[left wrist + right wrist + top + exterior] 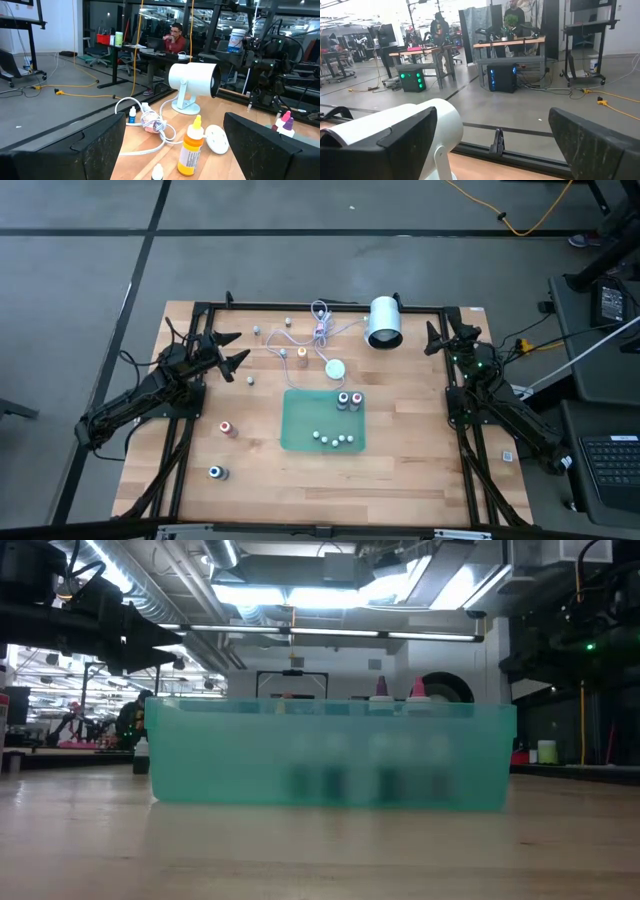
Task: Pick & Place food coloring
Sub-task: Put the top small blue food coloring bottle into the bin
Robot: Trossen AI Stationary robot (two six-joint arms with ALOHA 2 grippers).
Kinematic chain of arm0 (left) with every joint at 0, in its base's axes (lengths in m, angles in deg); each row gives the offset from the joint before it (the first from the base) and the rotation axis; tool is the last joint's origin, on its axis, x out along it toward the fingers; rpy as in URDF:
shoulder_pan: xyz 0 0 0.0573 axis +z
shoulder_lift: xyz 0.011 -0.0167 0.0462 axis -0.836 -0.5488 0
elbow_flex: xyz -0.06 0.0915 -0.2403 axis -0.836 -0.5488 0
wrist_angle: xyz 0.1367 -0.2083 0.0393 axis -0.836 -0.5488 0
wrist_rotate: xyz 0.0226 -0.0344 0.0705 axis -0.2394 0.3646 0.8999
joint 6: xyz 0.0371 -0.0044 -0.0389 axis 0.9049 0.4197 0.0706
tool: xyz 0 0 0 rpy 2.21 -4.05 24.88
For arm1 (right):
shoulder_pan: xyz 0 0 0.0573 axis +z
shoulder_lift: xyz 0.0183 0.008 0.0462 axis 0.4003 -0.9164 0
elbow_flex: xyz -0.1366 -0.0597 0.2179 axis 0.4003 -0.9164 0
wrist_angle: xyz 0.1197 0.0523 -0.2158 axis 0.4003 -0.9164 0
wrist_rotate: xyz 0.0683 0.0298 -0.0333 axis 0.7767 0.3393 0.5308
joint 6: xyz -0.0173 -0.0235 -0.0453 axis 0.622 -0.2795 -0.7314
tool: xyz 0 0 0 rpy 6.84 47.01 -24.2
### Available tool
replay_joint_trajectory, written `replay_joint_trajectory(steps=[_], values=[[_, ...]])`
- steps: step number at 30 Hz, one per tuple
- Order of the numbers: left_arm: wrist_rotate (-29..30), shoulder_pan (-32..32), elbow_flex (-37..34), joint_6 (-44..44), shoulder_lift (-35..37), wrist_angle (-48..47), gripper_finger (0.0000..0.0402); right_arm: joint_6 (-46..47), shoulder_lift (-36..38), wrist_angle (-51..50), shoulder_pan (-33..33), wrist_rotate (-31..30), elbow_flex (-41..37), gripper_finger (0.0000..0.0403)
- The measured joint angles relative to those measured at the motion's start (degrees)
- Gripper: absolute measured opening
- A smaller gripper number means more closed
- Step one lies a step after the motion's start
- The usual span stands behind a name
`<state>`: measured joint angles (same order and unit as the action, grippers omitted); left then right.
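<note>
Nearest us, our left gripper (175, 150) has its fingers apart. Just ahead of it an orange-capped food coloring bottle (191, 146) stands upright, long axis vertical and tip up, beside the white disc (217, 138). Two more bottles (349, 400) stand in the green tray (300, 420). Our right gripper (434, 338) waits with fingers apart, far from them.

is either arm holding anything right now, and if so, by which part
Nothing is held. The left tool is open above the table's left rear, the right tool open at the right rear; an orange bottle stands ahead of the left one, untouched.
</note>
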<state>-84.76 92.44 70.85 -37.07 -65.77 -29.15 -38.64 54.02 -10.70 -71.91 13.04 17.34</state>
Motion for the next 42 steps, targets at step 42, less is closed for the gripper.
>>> replay_joint_trajectory(steps=[42], values=[[8.5, -0.37, 44.5, 0.65, -33.38, -24.51, 0.0333, -0.04, -0.02, -0.02, 0.02, 0.0, 0.0, 0.0384]])
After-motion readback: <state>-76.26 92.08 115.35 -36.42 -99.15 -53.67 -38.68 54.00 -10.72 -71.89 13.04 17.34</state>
